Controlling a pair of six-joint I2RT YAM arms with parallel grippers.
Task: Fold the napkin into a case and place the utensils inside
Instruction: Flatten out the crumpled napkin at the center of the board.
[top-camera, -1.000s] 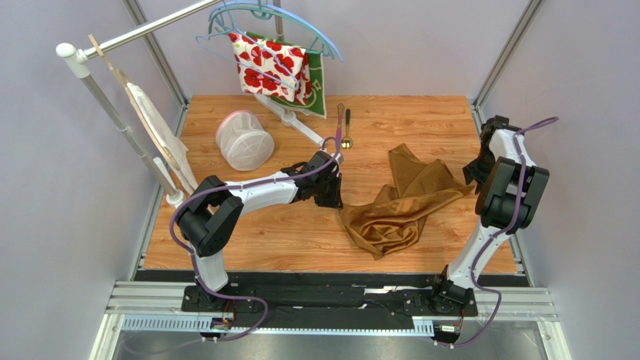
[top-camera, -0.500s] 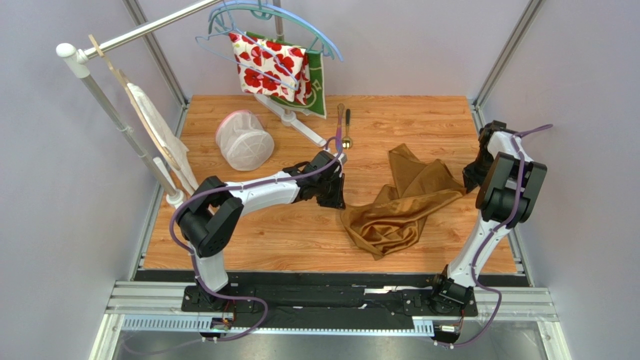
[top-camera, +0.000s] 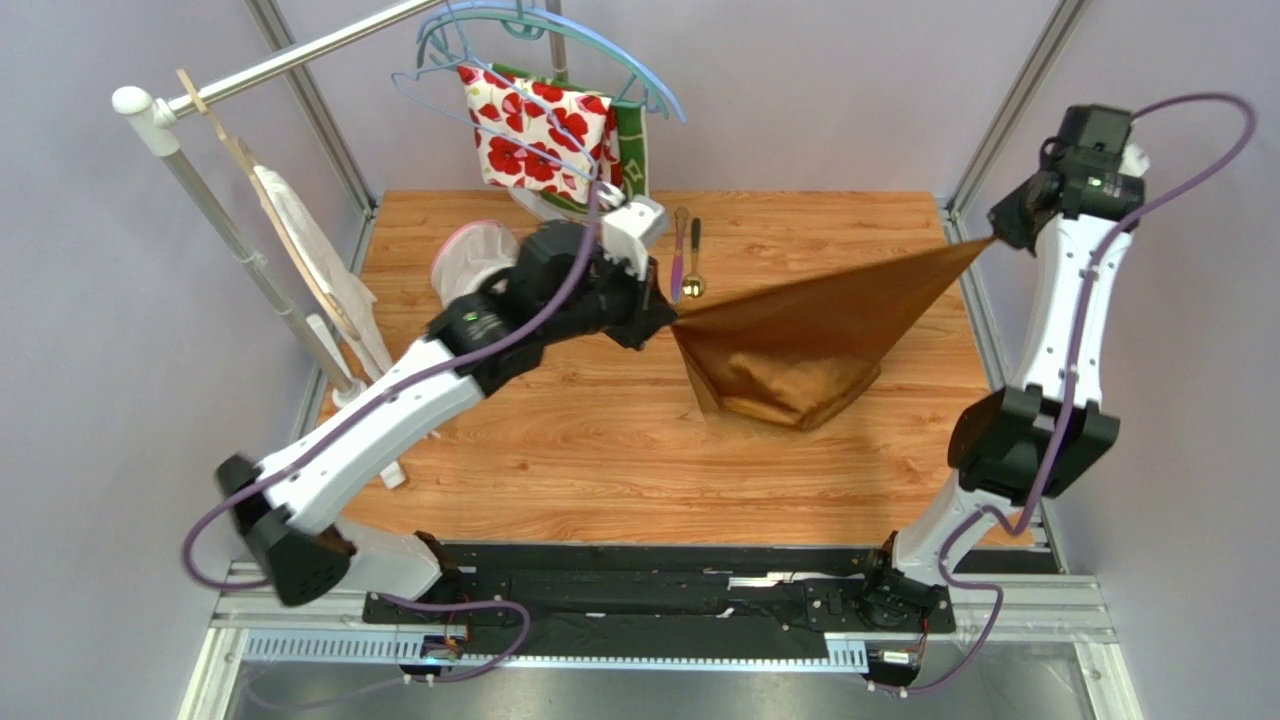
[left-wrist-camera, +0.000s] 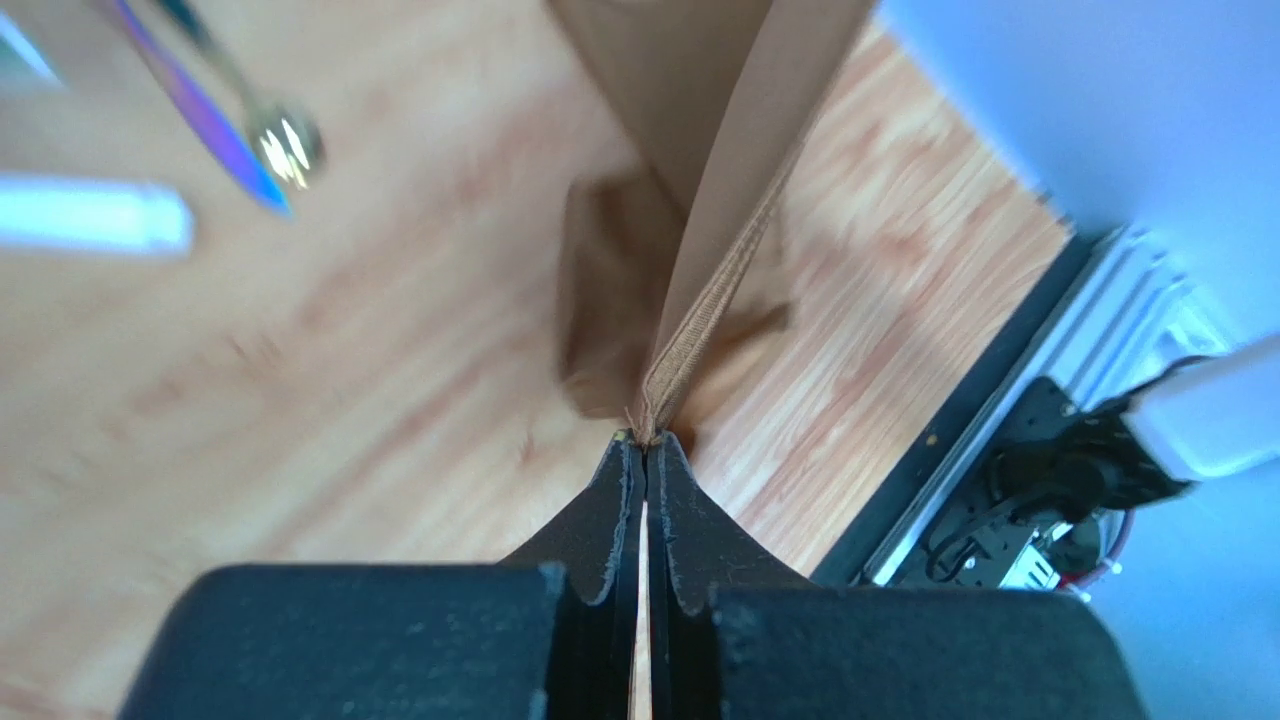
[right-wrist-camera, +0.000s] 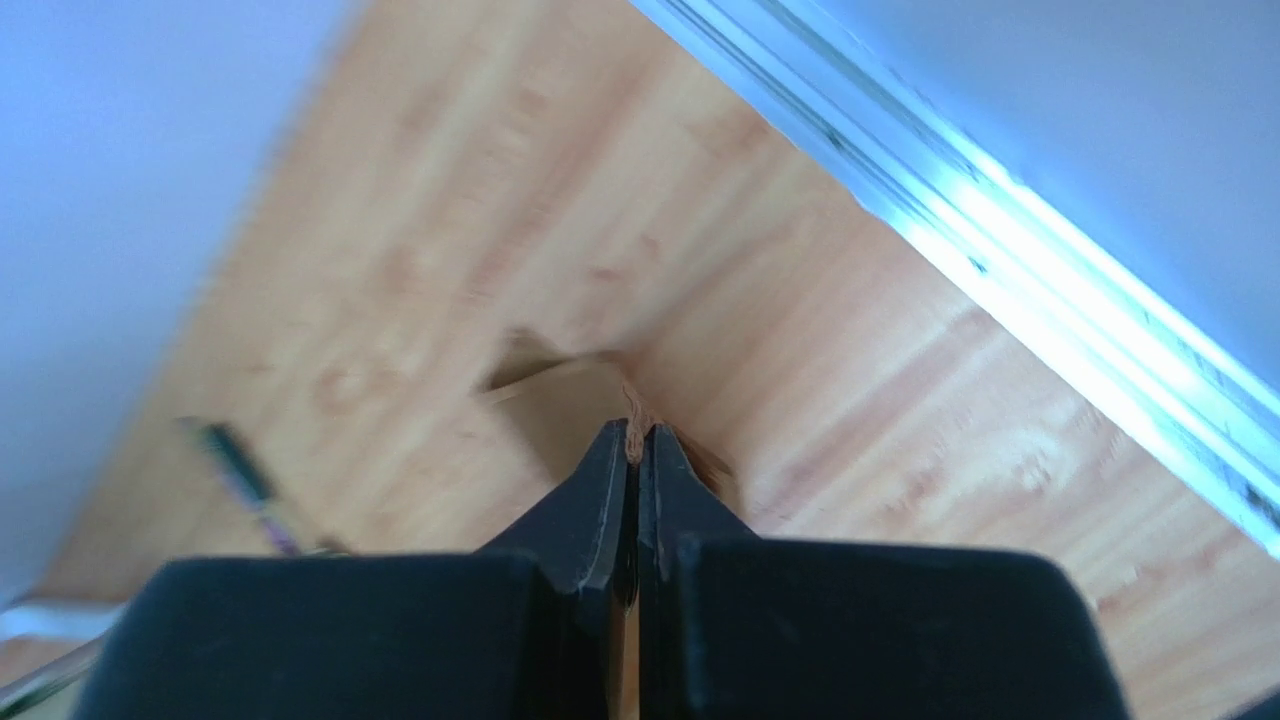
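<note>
The golden-brown napkin (top-camera: 819, 323) hangs stretched in the air between both grippers, its lower part sagging to the wooden table. My left gripper (top-camera: 672, 311) is shut on its left corner; in the left wrist view the cloth (left-wrist-camera: 706, 285) runs from the closed tips (left-wrist-camera: 643, 440). My right gripper (top-camera: 995, 237) is shut on the right corner, high near the right frame post; the right wrist view shows a cloth edge (right-wrist-camera: 564, 393) pinched at the tips (right-wrist-camera: 633, 435). The purple-pink knife (top-camera: 679, 248) and the gold-bowled spoon (top-camera: 693, 263) lie side by side at the back centre. No case shape shows.
A white mesh basket (top-camera: 481, 270) stands at the back left, partly behind my left arm. The red-flowered cloth (top-camera: 541, 128) and a green cloth (top-camera: 639, 173) hang on hangers at the back. A clothes rail (top-camera: 226, 225) stands at left. A metal rail (right-wrist-camera: 1052, 240) borders the table's right edge.
Both arms rose and pulled apart. The crumpled napkin lifted off the table and now stretches taut between the grippers. The right gripper went up toward the back right.
</note>
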